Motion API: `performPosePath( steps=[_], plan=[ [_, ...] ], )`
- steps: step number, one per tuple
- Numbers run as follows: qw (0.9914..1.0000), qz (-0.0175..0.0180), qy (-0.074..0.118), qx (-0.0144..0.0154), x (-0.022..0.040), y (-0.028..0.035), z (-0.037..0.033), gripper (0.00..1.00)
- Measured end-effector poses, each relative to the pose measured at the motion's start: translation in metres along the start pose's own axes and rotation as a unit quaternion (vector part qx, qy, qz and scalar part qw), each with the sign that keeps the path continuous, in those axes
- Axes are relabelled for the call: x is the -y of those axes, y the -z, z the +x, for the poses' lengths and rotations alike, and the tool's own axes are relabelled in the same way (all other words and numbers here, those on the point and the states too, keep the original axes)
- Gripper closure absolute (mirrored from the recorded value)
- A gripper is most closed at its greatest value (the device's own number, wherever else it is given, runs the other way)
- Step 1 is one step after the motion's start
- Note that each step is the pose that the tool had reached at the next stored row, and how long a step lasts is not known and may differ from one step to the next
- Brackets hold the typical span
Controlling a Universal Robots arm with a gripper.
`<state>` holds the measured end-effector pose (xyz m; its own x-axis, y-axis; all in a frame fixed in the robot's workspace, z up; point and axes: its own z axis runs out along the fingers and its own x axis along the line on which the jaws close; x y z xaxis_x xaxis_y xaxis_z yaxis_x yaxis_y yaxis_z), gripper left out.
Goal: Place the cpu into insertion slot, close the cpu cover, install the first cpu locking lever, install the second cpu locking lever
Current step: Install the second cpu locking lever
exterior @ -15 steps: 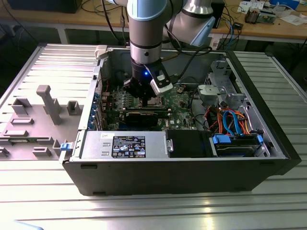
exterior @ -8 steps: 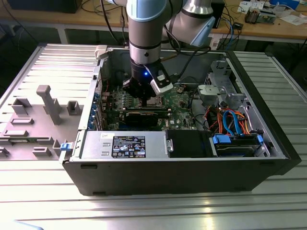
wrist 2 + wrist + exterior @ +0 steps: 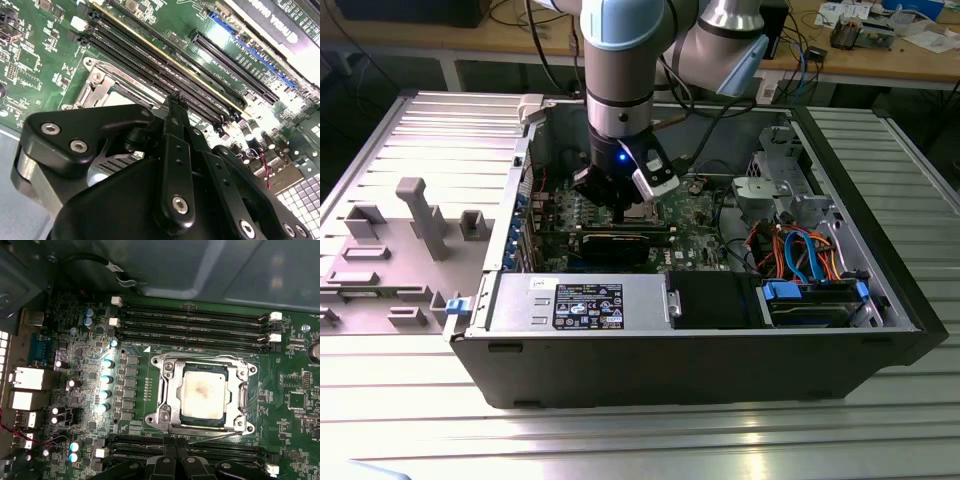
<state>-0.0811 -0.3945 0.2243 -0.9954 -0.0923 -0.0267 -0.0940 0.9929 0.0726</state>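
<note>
In the first wrist view the cpu (image 3: 202,392) lies flat in the insertion slot (image 3: 251,426) on the green motherboard. The cpu cover (image 3: 167,390) is down around it as a silvery frame. A thin metal locking lever (image 3: 220,436) runs slightly slanted along the socket edge nearest my gripper (image 3: 179,452). The black fingers look shut with nothing between them, their tips just beside the lever's end. In the second wrist view my gripper (image 3: 172,102) points down at the socket's edge (image 3: 100,85). The exterior view has my gripper (image 3: 623,203) low inside the open computer case.
Long black memory slots (image 3: 195,322) flank the socket on both sides. A graphics card (image 3: 615,243) lies close in front of the gripper. A power supply (image 3: 585,303), a drive bay (image 3: 815,300) with orange and blue cables, and the case walls (image 3: 860,215) ring the board.
</note>
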Motion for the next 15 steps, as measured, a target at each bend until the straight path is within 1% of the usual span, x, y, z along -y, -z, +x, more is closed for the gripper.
performPosePath(
  steps=[1,3,5,6,8,12,15],
  plan=[
    [1.0,-0.0022,0.0,0.0,0.0006,-0.0002,0.0002,0.89],
    [0.99996,-0.0085,0.001,0.0004,0.0018,-0.0006,0.0006,0.89],
    [0.99986,-0.0168,0.001,0.0009,0.0031,-0.0012,0.002,0.89],
    [0.99982,-0.0188,0.001,0.0009,0.0037,-0.0013,0.0022,0.89],
    [0.99976,-0.0217,0.001,0.0007,0.0051,-0.0018,0.0026,0.89],
    [0.99971,-0.024,0.001,0.0004,0.0068,-0.0021,0.0032,0.89],
    [0.99962,-0.0277,0.001,0.0006,0.0087,-0.0022,0.0046,0.89]
  ],
)
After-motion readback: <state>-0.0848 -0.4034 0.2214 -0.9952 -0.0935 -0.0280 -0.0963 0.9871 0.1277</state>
